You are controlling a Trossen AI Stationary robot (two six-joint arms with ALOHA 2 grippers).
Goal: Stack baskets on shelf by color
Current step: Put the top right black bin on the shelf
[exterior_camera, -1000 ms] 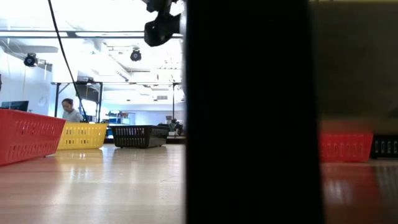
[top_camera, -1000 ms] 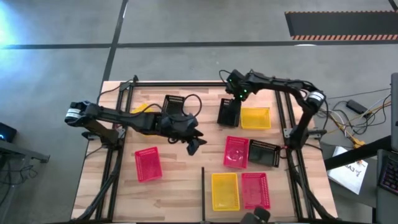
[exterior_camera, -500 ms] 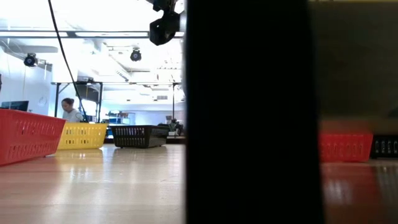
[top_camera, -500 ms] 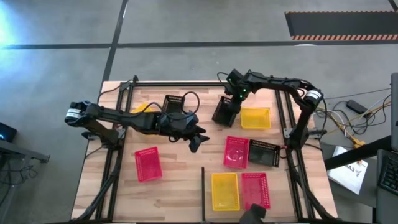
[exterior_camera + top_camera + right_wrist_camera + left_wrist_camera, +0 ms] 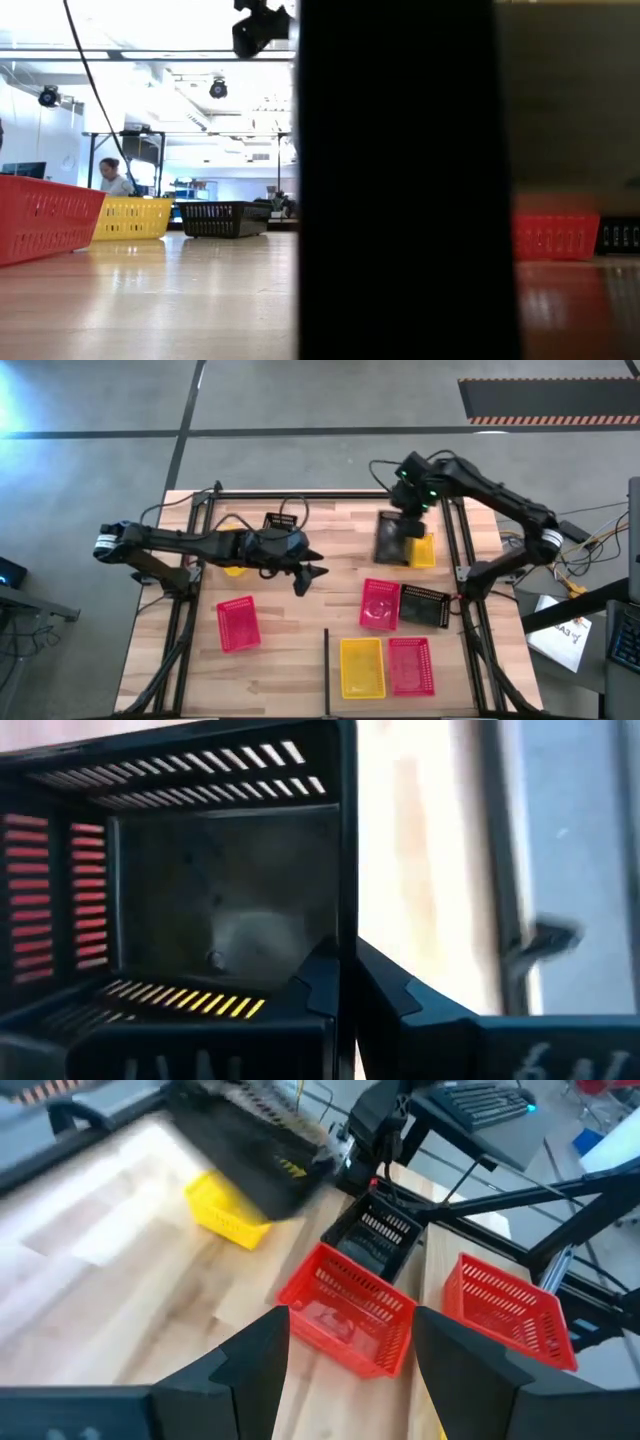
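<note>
At right rear of table: right gripper (image 5: 402,532) fingers clamped on one wall of a black basket (image 5: 393,538), rim pinched between them in the right wrist view (image 5: 215,935)
Held basket: lifted off the table, over the left part of a yellow basket (image 5: 422,550), blurred
Left gripper (image 5: 305,574): mid table, fingers (image 5: 262,1365) spread apart, nothing between them, hovering
Ahead of left gripper: pink-red basket (image 5: 380,603) touching a black basket (image 5: 425,606) on its right
Front right group: yellow basket (image 5: 361,667) and pink-red basket (image 5: 411,664) side by side, right of the thin black bar (image 5: 326,670)
Front left: lone pink-red basket (image 5: 238,623)
Rear left: yellow basket (image 5: 229,547) and black basket (image 5: 279,522), partly hidden under the left arm
Table (image 5: 290,660): light wood planks, black frame rails along the sides
Stacking: none of the resting baskets nested
</note>
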